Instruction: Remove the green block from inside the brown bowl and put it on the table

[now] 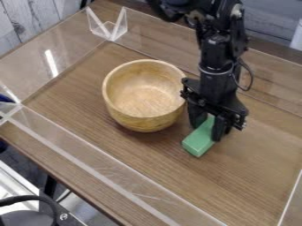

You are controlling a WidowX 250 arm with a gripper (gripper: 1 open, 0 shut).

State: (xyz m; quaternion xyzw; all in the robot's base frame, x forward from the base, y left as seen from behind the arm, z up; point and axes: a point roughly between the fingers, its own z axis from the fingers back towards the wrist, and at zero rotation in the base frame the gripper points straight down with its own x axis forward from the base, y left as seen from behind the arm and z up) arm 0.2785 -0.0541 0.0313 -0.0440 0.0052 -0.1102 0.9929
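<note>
The green block [199, 141] lies on the table [106, 163] just right of the brown bowl [123, 111], its near end on the wood and its far end between my fingers. My gripper [213, 124] points straight down, with its black fingers [228, 122] pressed against both sides of the block's far end. The bowl is empty and sits a little left of the gripper, apart from the block.
Low clear acrylic walls [83, 157] border the tabletop on the near and left sides. A small clear folded piece [109, 25] stands at the far left corner. The arm [216, 40] rises behind the gripper toward the top of the view.
</note>
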